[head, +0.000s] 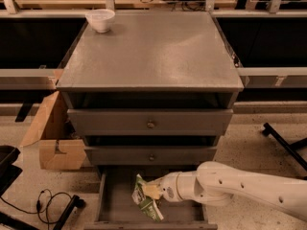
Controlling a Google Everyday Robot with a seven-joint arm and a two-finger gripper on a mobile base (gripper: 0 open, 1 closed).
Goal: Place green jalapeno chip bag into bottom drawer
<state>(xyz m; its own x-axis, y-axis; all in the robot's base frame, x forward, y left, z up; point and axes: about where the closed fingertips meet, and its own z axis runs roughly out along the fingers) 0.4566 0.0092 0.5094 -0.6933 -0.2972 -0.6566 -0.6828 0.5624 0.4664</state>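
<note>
The drawer [117,199] stands pulled out. Inside it hangs the bag [145,206], tilted, its lower end down by the floor; I cannot tell if it touches. The gripper [154,191] clasps the bag's upper edge. By my judgement only letting go and pulling out remain.

Grey cabinet [153,51] stands on speckled floor [254,147], cardboard box [53,143] beside it, white bowl [100,20] on its top
</note>
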